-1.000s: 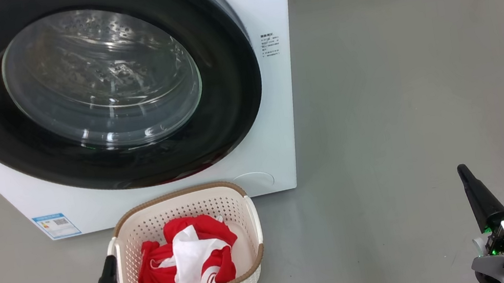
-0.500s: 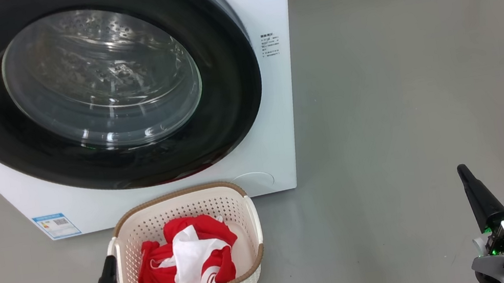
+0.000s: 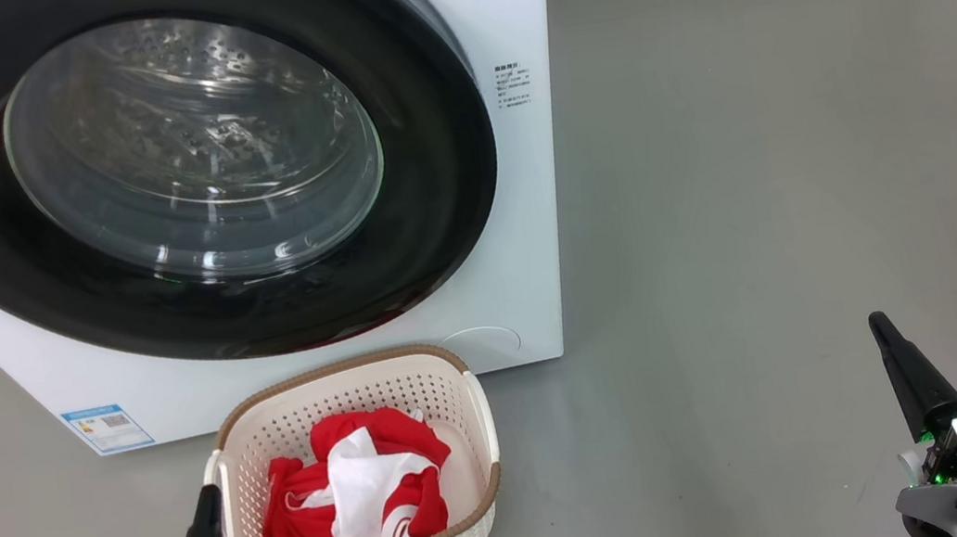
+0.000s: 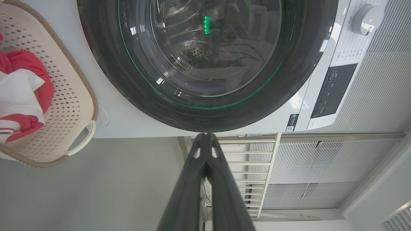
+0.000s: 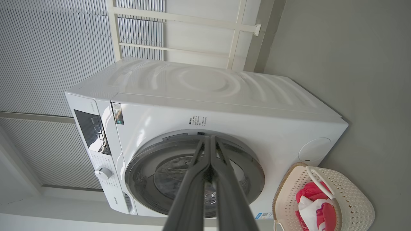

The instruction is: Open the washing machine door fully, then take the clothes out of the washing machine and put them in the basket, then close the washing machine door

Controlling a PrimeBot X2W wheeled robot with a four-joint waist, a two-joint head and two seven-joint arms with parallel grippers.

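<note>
The last step is closing the door, and by the look of it that is done or nearly so. The big round door with its glossy black rim and clear bulging glass [image 3: 178, 161] lies flat against the front of the large white boxy washing machine [image 3: 526, 206]. Whether the latch has caught I cannot tell. If it needs a final press, my judgement is to use closed fingertips on the black rim rather than on the glass. The push should go straight into the machine, steady and without a jab, on the side away from the hinge. The hinge itself cannot be made out here. Only bare perforated steel shows through the glass, so the drum looks emptied.

The bright red garments with white panels [image 3: 351, 492] lie bunched inside the small cream perforated basket with the brown woven-look rim [image 3: 449, 394]. The basket stands on the grey floor [image 3: 755, 173] just in front of the machine, below the door. Any arm reaching for the door has to pass over or beside it without knocking it.

Both arms sit low and drawn back from the machine. The left gripper [image 3: 209, 495] points up toward the machine's front, its tip just beside the basket's near corner. Its jaws are pressed together and hold nothing. The right gripper [image 3: 878, 326] is well off to the machine's right over open floor, angled up and slightly inward. Its jaws are likewise closed on nothing. In each wrist view the two dark fingers meet at their tips with the door ahead of them.
</note>
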